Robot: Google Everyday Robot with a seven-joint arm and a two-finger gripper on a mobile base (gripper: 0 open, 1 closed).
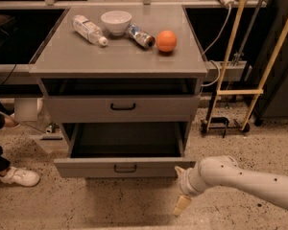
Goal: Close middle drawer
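1. At the lower left edge of the frame, a white shoe [20, 177] rests on the speckled floor.
2. On the cabinet top [115, 56], upper centre, lie a clear bottle [89, 29], a white bowl [116, 21], a tipped can [140, 36] and an orange [166, 40].
3. The middle drawer [86, 168] sits low in the centre, pulled partway out, with its dark tray showing.
4. The gripper [180, 187] hangs right of centre at the bottom, just beside the right end of the drawer's front. It is spread apart and grasps nothing.
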